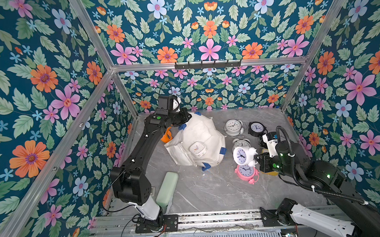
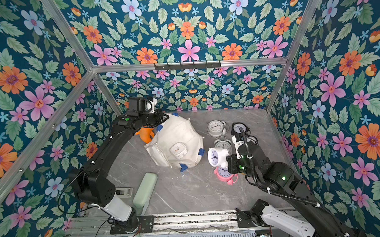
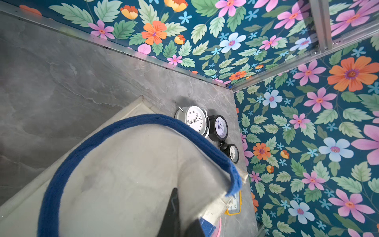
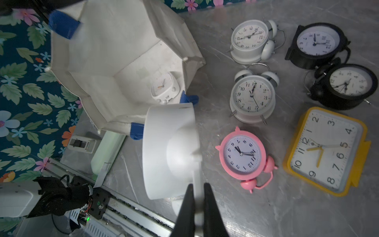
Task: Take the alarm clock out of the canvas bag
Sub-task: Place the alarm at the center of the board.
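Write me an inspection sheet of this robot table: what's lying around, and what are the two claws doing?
Surface: grey marble-look tabletop.
Job's things: canvas bag tipped on its side, mouth open, square white clock inside; round white alarm clock held above the table, outside it.
Clutter: six clocks beside the bag, including pink clock and yellow clock; orange curved object; pale green case.
Grippers: left gripper shut on the bag's rim; right gripper shut on the round clock's handle.
Cables: black ribbed hose along the right arm.
Surroundings: floral walls, metal frame, hook rail.
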Robot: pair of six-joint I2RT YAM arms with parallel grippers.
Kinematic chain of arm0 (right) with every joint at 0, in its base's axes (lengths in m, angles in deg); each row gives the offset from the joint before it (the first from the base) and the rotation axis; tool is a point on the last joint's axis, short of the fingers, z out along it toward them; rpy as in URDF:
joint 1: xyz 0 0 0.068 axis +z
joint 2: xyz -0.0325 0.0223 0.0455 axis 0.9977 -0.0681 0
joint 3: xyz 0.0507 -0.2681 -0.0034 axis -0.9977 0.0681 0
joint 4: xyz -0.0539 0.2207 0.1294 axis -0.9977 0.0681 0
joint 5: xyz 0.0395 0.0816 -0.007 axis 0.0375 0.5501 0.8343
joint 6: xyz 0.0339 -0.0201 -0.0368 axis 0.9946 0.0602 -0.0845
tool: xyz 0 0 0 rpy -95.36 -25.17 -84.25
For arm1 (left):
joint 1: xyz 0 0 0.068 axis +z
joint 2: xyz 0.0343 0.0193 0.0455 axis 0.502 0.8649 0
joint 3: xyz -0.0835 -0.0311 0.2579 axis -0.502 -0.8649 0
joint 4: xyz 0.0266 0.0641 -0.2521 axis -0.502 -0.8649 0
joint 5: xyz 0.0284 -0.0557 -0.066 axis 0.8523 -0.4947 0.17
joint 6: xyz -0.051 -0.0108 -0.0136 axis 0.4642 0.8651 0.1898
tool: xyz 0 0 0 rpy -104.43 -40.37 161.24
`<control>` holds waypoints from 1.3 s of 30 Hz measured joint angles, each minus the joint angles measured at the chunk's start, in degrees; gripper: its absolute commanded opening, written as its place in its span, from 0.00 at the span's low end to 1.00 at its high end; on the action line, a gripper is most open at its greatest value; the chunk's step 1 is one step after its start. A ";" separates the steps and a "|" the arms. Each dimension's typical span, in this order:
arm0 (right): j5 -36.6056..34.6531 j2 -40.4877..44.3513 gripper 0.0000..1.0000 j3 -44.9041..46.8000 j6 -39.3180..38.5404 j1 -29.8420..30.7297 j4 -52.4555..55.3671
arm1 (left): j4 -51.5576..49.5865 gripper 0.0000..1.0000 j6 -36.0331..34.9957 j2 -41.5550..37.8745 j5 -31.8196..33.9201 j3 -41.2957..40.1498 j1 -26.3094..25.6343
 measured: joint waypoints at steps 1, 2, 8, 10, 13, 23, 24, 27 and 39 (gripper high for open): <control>0.13 0.22 0.00 1.11 0.46 0.00 0.94 | 0.20 0.00 0.85 0.48 0.02 0.28 0.26; 0.35 0.37 0.00 2.01 1.09 -0.02 1.57 | 0.22 0.00 0.85 0.96 0.09 0.70 0.31; 4.90 -0.76 0.00 9.79 5.05 -0.04 1.92 | 0.22 0.00 2.19 2.19 1.18 1.86 0.39; 7.32 -2.32 0.00 12.70 6.75 -0.04 0.46 | 0.20 0.00 2.34 2.21 1.33 1.86 0.33; 11.69 -3.91 0.00 17.18 9.35 -0.04 -3.26 | 0.20 0.00 2.36 2.23 1.36 1.84 0.31; 21.29 -5.49 0.00 27.65 16.57 -1.14 -13.97 | 0.81 0.00 3.30 2.03 1.31 0.76 0.35; 22.49 -5.60 0.00 28.83 17.00 -1.99 -15.04 | 0.83 0.00 3.34 2.03 1.31 0.76 0.35; 25.18 -5.53 0.00 31.89 18.34 -4.33 -17.33 | 1.03 0.00 3.39 1.92 1.31 0.55 0.35; 28.68 -9.57 0.00 35.87 20.98 -6.38 -22.49 | 1.22 0.00 3.41 1.14 1.22 -0.85 0.35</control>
